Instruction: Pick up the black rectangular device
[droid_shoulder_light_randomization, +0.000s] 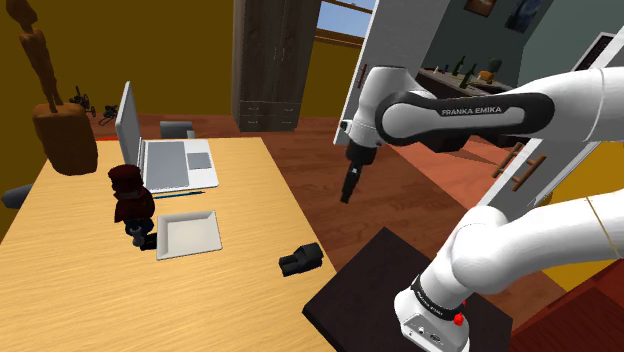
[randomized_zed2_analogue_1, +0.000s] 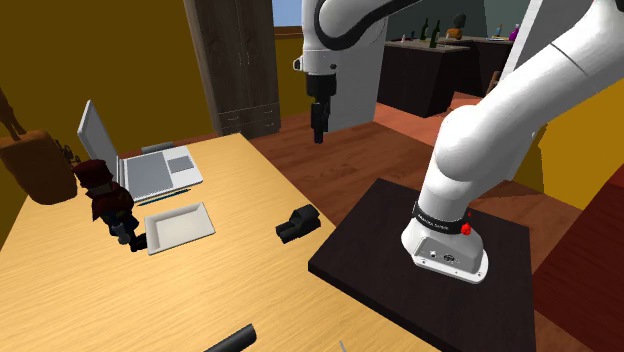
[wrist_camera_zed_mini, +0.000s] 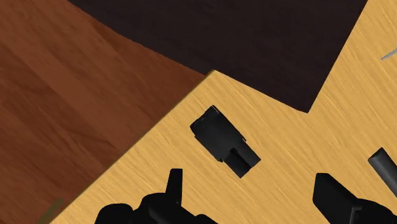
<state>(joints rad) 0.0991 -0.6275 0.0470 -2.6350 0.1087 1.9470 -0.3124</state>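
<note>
Over on the shoulder view's left, on the worktop (droid_shoulder_light_randomization: 100, 300): open laptop (droid_shoulder_light_randomization: 170, 165), then white tray (droid_shoulder_light_randomization: 188, 233). Further right, near the worktop's edge, black rectangular device (droid_shoulder_light_randomization: 300, 260), lying flat, all alone. Up high and a bit right of that, pincer (droid_shoulder_light_randomization: 348, 190), spread apart, holding nothing. Looks like the reaching step, grab not yet begun. Next: come down over the device, line up both fingers on its long sides, then squeeze.

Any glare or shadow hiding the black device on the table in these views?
No. Shoulder view: even light, the black device reads dark on the pale table. Second exterior view: same clear contrast, no glare. Wrist view: its outline is crisp on the wood grain, clear of the equally dark stand.
</note>
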